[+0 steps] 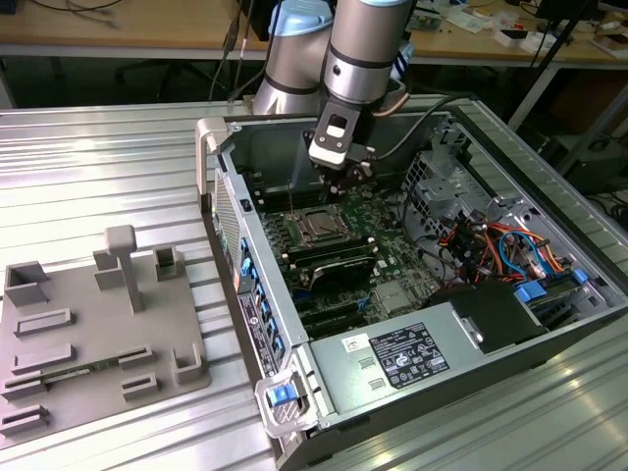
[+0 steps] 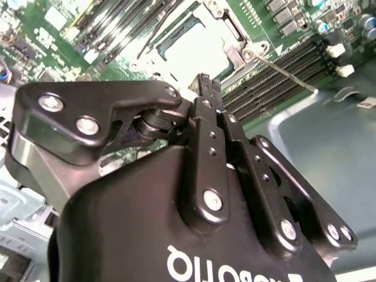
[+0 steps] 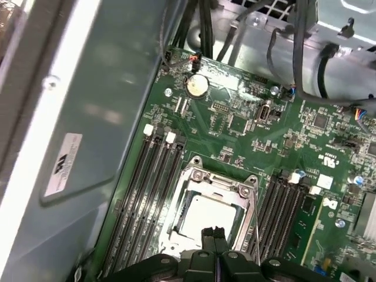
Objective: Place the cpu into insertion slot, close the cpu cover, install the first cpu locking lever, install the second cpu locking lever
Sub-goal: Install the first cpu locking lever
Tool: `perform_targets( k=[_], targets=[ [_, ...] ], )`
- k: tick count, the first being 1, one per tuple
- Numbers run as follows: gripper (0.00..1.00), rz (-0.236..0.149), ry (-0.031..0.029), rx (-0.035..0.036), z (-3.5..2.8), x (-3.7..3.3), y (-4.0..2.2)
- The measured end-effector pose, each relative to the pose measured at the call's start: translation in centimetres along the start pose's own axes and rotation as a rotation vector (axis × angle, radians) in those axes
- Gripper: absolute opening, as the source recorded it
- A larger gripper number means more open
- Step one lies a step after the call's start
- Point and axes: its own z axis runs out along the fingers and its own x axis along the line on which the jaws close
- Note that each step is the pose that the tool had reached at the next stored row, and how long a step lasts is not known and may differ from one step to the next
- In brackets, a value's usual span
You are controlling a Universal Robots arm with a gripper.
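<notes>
Now | gripper (image 3: 214,233) hovers clenched, fingertips pressed together, nothing between them | cpu (image 3: 205,211) sits beneath lowered cpu cover (image 3: 218,183), just beyond the fingertips.

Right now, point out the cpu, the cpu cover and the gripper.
cpu (image 3: 205,211), first wrist view, centre of silver top.
cpu cover (image 3: 218,181), first wrist view, metal frame bar.
gripper (image 3: 214,232), first wrist view, between its fingertips.
</notes>
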Motion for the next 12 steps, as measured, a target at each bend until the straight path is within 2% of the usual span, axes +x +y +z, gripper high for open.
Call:
perform_targets(
  k=[2,4,9,12],
  targets=[
    [0.11,-0.014,0.0002,-0.0007,-0.35,-0.02,0.01],
    [0.11,-0.047,0.001,-0.0031,-0.39,-0.03,0.02],
    [0.11,-0.148,0.0029,-0.0093,-0.4,-0.03,0.02],
    [0.11,-0.226,0.0044,-0.0143,-0.4,-0.03,0.02]
  ],
)
